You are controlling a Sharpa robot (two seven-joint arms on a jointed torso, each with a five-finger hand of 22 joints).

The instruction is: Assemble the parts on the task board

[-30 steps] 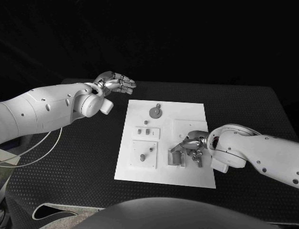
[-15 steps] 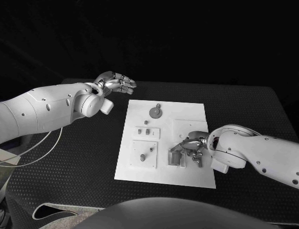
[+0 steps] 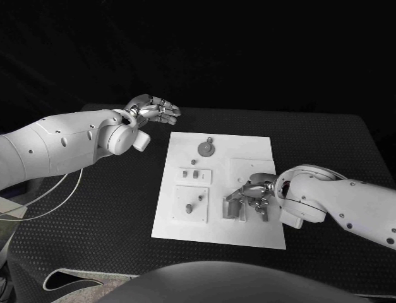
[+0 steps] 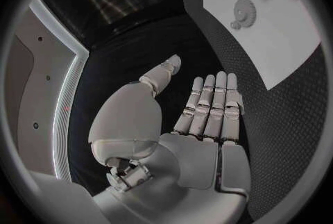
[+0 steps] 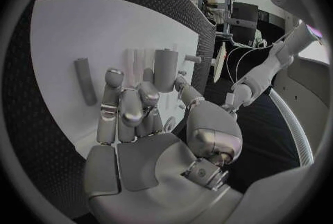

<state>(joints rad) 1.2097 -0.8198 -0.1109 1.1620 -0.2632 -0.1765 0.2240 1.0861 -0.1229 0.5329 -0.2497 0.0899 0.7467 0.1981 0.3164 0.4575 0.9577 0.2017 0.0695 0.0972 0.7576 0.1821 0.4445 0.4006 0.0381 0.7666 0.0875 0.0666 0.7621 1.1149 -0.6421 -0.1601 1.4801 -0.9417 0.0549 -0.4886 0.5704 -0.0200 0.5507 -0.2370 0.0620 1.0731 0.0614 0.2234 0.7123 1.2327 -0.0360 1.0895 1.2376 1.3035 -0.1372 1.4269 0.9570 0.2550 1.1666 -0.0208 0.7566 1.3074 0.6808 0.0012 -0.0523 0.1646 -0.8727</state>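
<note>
Staying low at the lower right of the task board (image 3: 218, 189), right hand (image 3: 252, 194) curled around a grey part (image 5: 165, 70), barely moved. Left hand (image 3: 154, 111) flat, holding nothing, upper left.

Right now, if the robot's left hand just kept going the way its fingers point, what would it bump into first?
Probably the table top: the left hand is open above the black table, fingers aimed past the task board beside it. Depth is hard to judge.
</note>
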